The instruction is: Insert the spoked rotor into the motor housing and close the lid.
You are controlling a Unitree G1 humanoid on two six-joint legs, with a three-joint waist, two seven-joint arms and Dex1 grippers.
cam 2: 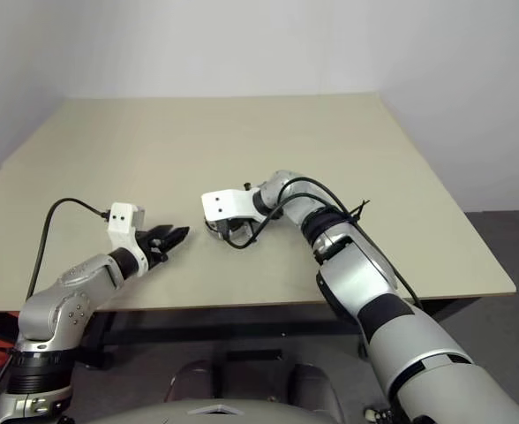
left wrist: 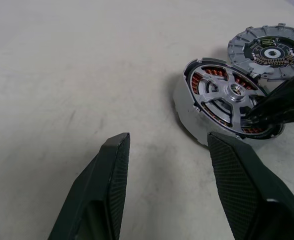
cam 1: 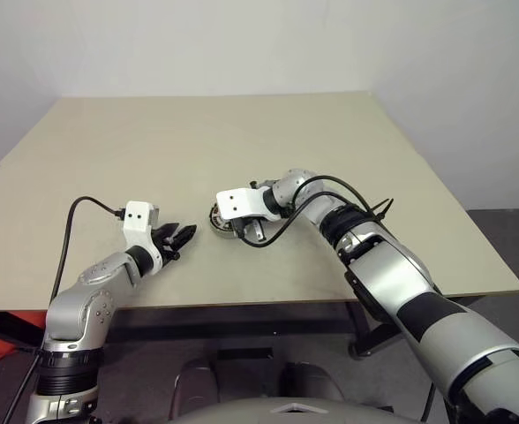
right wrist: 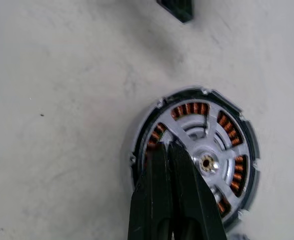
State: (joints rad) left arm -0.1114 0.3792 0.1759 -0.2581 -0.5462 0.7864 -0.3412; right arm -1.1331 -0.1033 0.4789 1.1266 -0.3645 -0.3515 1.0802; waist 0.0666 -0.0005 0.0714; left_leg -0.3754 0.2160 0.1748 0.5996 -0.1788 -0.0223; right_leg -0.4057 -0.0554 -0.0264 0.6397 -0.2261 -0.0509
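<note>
Head views: beige worktop (cam 1: pixel 242 150). Motor housing (cam 1: pixel 217 218) lies near its front middle, partly hidden under the right gripper (cam 1: pixel 242 231). Left gripper (cam 1: pixel 178 237) hovers just left of it, fingers parted, empty.

Left wrist view: spoked rotor (left wrist: pixel 228 96) seated inside the housing over copper windings; lid (left wrist: pixel 270 50) flat just beside.

Right wrist view: right fingers (right wrist: pixel 173 190) pressed together, tips on the rotor rim.
</note>
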